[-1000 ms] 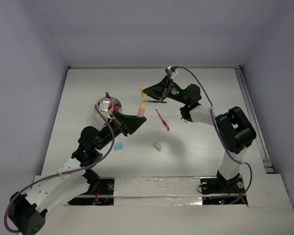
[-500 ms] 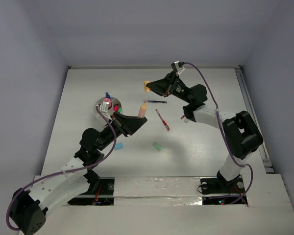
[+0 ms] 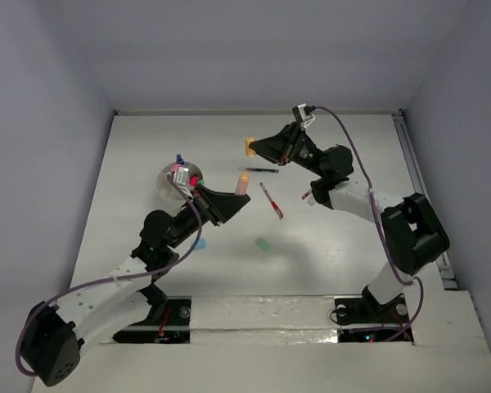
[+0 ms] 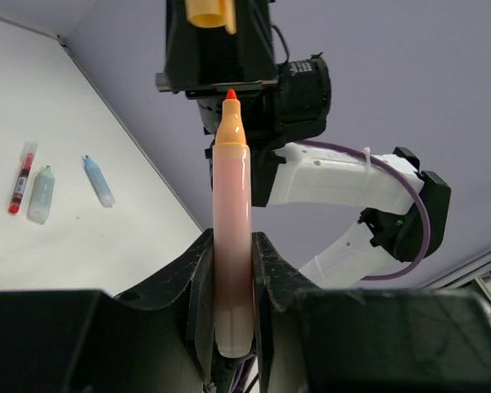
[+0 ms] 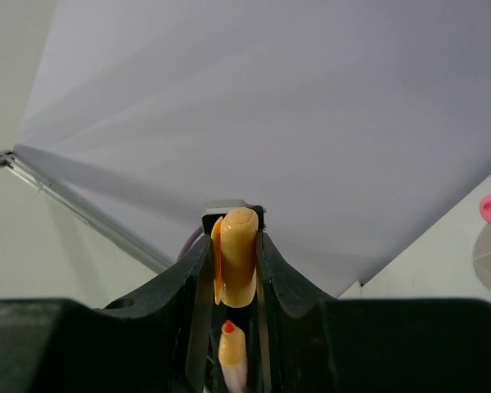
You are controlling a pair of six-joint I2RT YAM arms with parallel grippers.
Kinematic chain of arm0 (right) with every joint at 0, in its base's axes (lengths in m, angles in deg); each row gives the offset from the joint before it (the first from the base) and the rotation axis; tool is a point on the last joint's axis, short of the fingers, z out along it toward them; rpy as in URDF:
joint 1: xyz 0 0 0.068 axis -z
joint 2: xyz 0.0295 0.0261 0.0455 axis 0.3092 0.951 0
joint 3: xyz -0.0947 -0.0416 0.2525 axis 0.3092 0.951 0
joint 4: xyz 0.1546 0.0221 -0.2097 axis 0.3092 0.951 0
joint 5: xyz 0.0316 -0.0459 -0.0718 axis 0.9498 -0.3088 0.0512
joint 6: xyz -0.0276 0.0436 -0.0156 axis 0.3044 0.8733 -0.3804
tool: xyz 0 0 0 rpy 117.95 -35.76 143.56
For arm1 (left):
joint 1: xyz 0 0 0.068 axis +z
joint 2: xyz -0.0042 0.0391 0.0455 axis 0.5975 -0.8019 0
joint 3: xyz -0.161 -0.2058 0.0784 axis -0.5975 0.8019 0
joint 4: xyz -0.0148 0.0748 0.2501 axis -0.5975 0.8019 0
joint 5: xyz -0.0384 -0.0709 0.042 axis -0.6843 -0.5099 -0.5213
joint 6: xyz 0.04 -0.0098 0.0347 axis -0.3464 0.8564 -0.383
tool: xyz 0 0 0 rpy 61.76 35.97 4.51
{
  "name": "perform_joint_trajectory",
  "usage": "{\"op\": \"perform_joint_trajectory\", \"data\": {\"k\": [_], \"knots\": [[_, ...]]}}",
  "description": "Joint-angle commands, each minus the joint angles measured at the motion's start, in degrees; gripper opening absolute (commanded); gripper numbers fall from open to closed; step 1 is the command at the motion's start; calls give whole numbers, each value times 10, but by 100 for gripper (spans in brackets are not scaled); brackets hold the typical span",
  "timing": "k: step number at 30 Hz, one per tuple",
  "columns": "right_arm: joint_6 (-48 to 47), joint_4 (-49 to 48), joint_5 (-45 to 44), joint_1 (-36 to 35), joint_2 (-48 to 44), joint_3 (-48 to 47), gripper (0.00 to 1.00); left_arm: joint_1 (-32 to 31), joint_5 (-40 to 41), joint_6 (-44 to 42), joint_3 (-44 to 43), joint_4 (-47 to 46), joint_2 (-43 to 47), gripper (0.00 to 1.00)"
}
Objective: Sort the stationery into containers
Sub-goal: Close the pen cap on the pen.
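Observation:
My left gripper (image 3: pixel 236 194) is shut on an orange marker (image 3: pixel 244 182), its bare red tip pointing up; the barrel also shows in the left wrist view (image 4: pixel 231 221). My right gripper (image 3: pixel 253 147) is shut on the marker's orange cap (image 3: pixel 250 147), held apart from the tip, as the right wrist view (image 5: pixel 239 255) shows. The white cup (image 3: pixel 170 177) holds pink, green and blue-white markers. A red pen (image 3: pixel 272 201), a black pen (image 3: pixel 262 170), a mint marker (image 3: pixel 263 244) and a light-blue marker (image 3: pixel 200 242) lie on the table.
The white table (image 3: pixel 147 147) is walled on three sides, with a metal rail (image 3: pixel 424 192) along its right edge. Both arms reach over the table's middle, their grippers facing each other.
My right gripper has pulled the orange cap up and to the right, away from the marker. My left gripper has shifted slightly right with the marker.

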State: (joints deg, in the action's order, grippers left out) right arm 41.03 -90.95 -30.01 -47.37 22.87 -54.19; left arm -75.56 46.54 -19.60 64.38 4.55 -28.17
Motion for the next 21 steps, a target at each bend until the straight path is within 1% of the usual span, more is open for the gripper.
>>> {"op": "perform_joint_trajectory", "data": {"k": [1,21], "knots": [[-19,-245,-12,-8,-31,3,0,3,-14,5,-11,-65,-5,0],[-31,-245,-14,-18,-32,16,0,3,-15,-6,-35,-96,-42,0]]}}
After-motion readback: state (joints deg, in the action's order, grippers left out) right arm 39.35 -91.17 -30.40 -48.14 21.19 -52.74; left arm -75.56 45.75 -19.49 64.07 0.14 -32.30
